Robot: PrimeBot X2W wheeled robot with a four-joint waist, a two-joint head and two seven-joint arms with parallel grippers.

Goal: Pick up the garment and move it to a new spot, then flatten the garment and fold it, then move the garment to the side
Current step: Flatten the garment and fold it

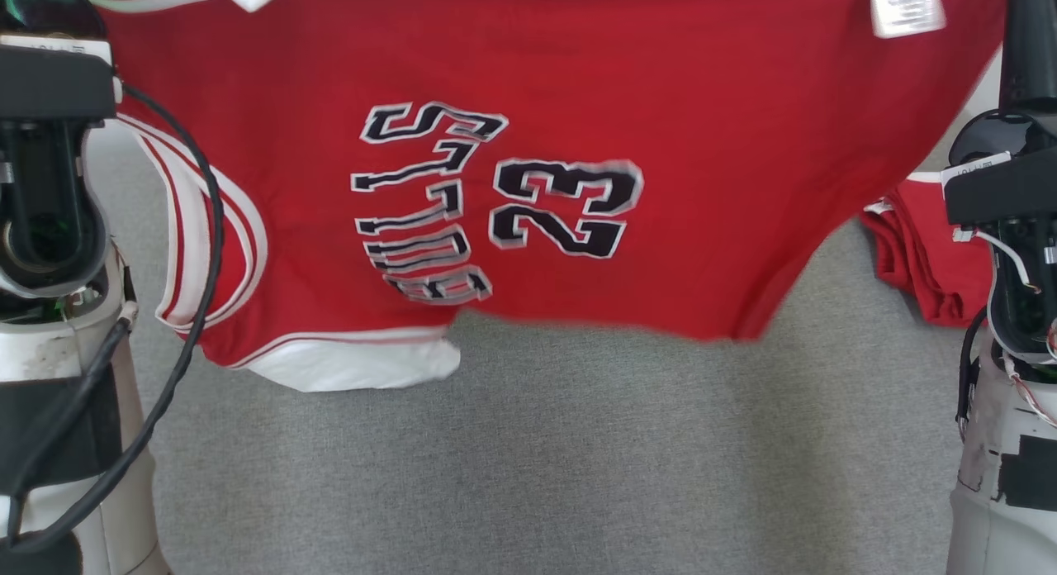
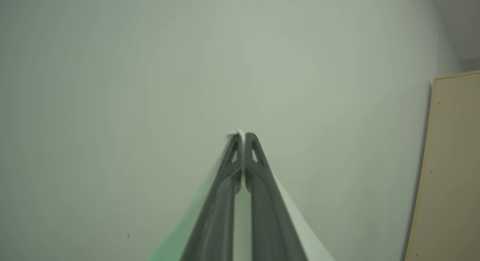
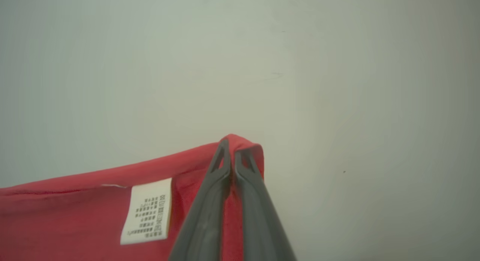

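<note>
Red jersey (image 1: 710,104) w/ "23" (image 1: 566,207), tag (image 3: 147,211)

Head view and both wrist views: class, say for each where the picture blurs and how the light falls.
Head view: the lower hem and lettering of the jersey smear with motion blur; soft, even light on the grey surface. Left wrist view: left gripper tips crisp, corners darken. Right wrist view: right gripper sharp, white label slightly soft, no hard shadows.

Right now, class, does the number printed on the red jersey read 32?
No, the black, white-edged number on the red jersey reads 23 in the head view.
</note>
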